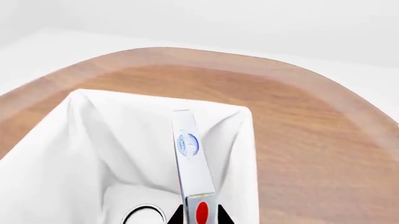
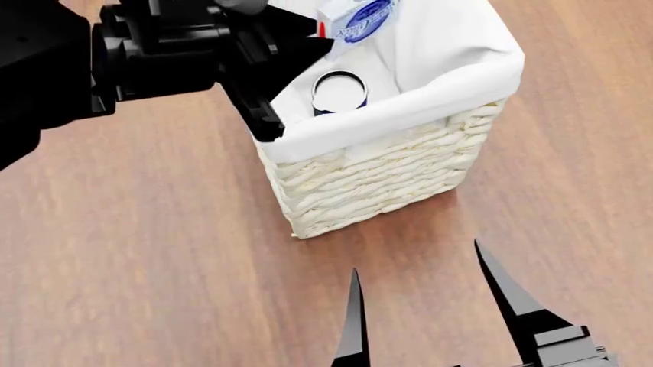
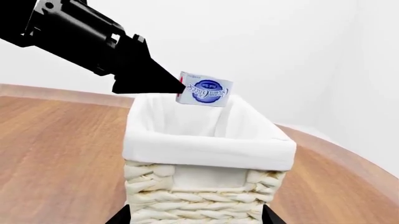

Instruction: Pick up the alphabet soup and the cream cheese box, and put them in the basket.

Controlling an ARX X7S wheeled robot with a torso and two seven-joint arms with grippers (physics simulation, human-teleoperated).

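Release is being set up: the thin white cream cheese box [image 3: 204, 92] is pinched by the left gripper [image 3: 175, 87] above the liner-draped cream wicker basket [image 2: 380, 180], where the silver-topped blue alphabet soup can [image 2: 339, 92] already stands; the right gripper [image 2: 423, 306] is spread over the wooden counter [image 2: 143, 252].

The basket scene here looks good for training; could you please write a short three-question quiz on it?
1. True or false: the alphabet soup already sits inside the basket.
2. Which gripper holds the cream cheese box? A) left B) right
3. Fill in: the right gripper is ____.

Key: 1 true. 2 A, the left gripper holds it above the basket. 3 open, holding nothing.
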